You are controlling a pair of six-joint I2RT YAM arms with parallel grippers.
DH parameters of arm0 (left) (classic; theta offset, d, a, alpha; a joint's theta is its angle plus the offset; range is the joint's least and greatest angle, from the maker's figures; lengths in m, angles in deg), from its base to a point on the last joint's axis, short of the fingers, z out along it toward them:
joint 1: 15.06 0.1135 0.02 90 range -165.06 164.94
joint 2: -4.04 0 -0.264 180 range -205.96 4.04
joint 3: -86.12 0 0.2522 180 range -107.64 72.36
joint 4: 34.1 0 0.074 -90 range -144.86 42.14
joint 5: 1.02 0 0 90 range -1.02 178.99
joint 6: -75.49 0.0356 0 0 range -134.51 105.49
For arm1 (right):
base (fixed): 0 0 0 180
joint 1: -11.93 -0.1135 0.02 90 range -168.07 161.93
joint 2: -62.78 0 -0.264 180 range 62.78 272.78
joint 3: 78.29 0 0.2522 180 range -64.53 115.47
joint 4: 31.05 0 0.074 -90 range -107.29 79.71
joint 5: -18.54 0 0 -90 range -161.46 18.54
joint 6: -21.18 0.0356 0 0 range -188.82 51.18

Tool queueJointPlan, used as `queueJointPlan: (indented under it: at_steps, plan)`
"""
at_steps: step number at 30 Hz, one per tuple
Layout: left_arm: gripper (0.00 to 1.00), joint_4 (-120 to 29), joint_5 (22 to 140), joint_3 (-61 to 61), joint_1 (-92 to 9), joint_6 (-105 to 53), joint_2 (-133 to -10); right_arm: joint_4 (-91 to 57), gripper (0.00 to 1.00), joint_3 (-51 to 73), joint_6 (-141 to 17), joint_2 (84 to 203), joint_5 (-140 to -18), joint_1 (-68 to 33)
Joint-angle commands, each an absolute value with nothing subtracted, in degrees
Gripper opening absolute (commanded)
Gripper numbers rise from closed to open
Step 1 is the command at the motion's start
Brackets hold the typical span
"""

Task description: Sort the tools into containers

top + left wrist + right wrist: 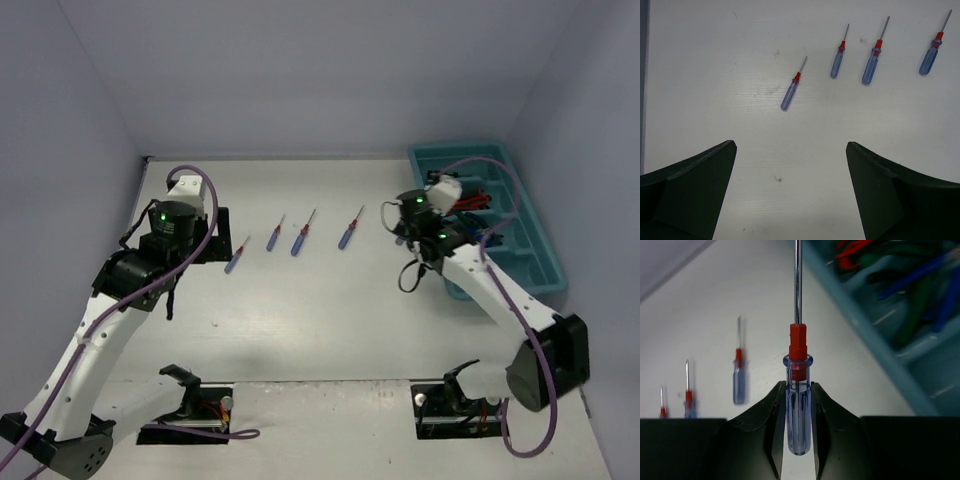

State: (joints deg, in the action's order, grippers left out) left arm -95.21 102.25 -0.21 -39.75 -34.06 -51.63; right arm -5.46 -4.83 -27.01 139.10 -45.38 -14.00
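The screwdriver (798,347) has a glossy clear plastic handle and shiny metal shaft.

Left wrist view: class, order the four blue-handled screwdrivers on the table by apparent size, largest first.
1. Third screwdriver from left and rightmost screwdriver: too alike to split.
2. Second screwdriver from left and leftmost screwdriver: smaller, also alike.

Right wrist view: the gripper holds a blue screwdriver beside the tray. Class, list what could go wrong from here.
1. The right gripper pinches only the smooth handle of the screwdriver; it might slip or swing.
2. Its long shaft sticks out ahead and could catch the rim of the tray.
3. Nearby compartments already hold other tools, so it may drop into the wrong one.
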Motion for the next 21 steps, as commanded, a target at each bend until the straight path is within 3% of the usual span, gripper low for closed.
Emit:
queueJointPlan:
  at_steps: [1,8,11,13,16,18,21]
  plan:
    - [0.9,-93.36,101.35,-3.46,-39.85,-33.08,-51.89,-4.87,0.0,-10.72,-15.41,130.98,-45.58,-2.61]
    - [0.9,-93.39,100.25,-2.97,-39.85,-33.58,-52.3,-3.32,0.01,-15.99,-14.15,126.87,-51.66,17.35]
    - [0.9,-93.33,100.15,-2.64,-39.91,-33.76,-52.42,-3.26,0.07,-17.24,-14.15,127.35,-52.95,21.78]
    - [0.9,-93.38,100.06,-2.7,-39.94,-33.67,-52.65,-3.31,0.18,-17.92,-14.07,128.48,-55.21,24.42]
    - [0.9,-93.39,100.15,-2.93,-39.94,-33.58,-52.81,-3.3,0.49,-19.42,-13.43,130.08,-57.62,26.53]
    - [0.9,-93.39,100.22,-3.11,-39.94,-33.51,-52.98,-3.39,0.63,-19.47,-13.73,130.41,-58.05,26.55]
    - [0.9,-93.3,100.15,-3.23,-39.88,-33.58,-53.18,-3.58,0.7,-17.34,-16.34,130.81,-57.36,25.7]
